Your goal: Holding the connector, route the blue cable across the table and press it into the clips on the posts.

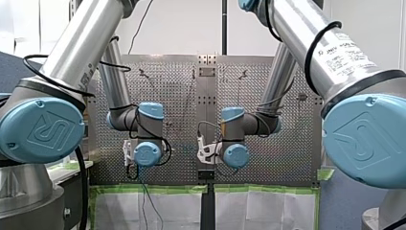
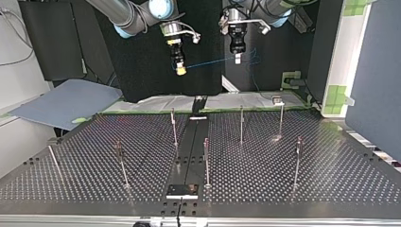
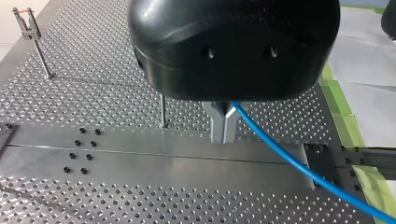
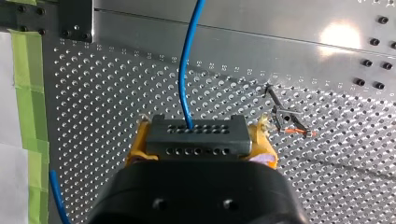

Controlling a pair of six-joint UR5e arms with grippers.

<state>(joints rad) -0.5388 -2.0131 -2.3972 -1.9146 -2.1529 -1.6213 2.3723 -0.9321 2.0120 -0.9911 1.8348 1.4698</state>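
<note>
Looking along my right claw [image 4: 201, 133], I saw its yellow pads [image 4: 140, 140] clamped on the two ends of the dark grey connector [image 4: 196, 145]. The connector sat crosswise between them, its rows of small holes facing the camera. The blue cable [image 4: 187, 70] left the connector's forward face and ran straight ahead of the claw, over the perforated table [image 4: 116, 93] and a plain metal plate [image 4: 233, 32]. Ahead of that claw and off to one side stood a leaning post [image 4: 275, 100] whose clip [image 4: 290, 125] carried orange tips. My left claw [image 3: 223, 135] had its metal fingers [image 3: 217, 123] drawn together on the cable, which came out from between them close under the black body and trailed away beside the claw toward the green tape [image 3: 343, 116]. Just beside those fingers stood a thin post [image 3: 162, 112], its top hidden behind the claw's body, and a far post [image 3: 39, 51] stood well off to the other side. From across the table, both claws hung high above the table's back edge, near each other but apart, with the cable stretched as a thin line between them.
</note>
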